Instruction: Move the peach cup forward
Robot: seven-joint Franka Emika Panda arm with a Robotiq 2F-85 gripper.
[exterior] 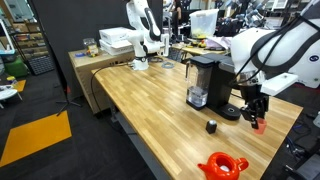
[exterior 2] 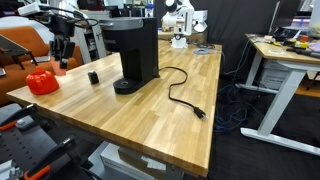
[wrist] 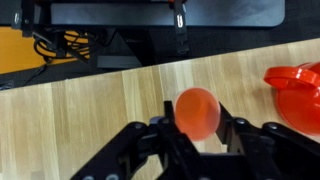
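The wooden table (exterior: 150, 95) sits in a cluttered lab; near its edge the gripper (wrist: 198, 122) is closed on the peach cup (wrist: 197, 105). A weak pinch could drop it, or a swing could strike the red object (wrist: 296, 92).

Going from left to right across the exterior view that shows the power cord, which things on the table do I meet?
Red round item → small black cylinder → coffee maker → power cord, ending in its plug. The gripper, holding the peach cup, overlaps the red round item, so it is left out.
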